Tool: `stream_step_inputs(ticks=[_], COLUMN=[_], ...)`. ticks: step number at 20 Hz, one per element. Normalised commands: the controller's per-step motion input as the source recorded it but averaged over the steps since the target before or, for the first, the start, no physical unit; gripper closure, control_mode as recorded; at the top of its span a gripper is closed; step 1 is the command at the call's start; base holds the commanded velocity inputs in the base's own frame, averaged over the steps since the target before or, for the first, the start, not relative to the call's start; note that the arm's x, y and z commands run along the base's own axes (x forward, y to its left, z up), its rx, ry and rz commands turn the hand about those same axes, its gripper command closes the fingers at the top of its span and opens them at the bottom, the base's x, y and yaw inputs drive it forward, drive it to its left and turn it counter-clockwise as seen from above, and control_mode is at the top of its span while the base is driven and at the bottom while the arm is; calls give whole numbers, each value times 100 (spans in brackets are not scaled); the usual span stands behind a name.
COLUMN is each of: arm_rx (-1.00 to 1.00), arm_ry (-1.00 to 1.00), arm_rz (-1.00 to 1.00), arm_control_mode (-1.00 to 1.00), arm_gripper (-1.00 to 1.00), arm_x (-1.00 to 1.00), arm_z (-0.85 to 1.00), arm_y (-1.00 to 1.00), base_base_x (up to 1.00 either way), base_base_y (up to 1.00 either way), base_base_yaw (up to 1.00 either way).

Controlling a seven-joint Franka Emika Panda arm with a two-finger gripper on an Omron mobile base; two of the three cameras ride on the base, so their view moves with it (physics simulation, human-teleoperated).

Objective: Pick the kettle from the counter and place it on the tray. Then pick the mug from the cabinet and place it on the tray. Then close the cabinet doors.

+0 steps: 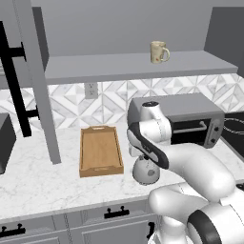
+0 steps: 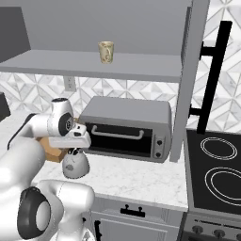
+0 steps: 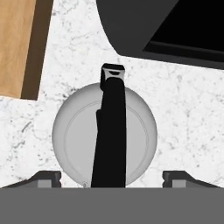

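**Hand view: gripper spread over the kettle on the counter**

Hand view looks straight down on the kettle (image 3: 131, 131), its black handle (image 3: 110, 131) running up the middle of the round grey body. The gripper (image 3: 111, 178) has its fingertips (image 3: 46, 178) standing wide apart, one on each side of the kettle, gripping nothing. The kettle sits on the counter (image 1: 43, 176), just beside the near right corner of the tray (image 1: 100, 151) and in front of the toaster oven (image 2: 127, 127). The mug (image 1: 159, 51) stands on the shelf of the cabinet (image 1: 119, 66), whose doors (image 1: 40, 86) hang open.
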Motion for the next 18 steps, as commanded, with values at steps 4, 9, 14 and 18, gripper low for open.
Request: stream_step_inputs(ticks=[4,9,14,18], arm_rx=[0,1,3,0], arm_ry=[0,0,-1,-11], arm_rz=[-1,0,0,1], arm_control_mode=[-100,-100,-100,-100], arm_gripper=[100,100,100,100], arm_x=[-1,-3,-31,-47], arm_z=[-12,-4,31,60], arm_y=[0,0,14,33], base_base_x=[0,0,0,0], base_base_y=[0,0,0,0], base_base_yaw=[0,0,0,0])
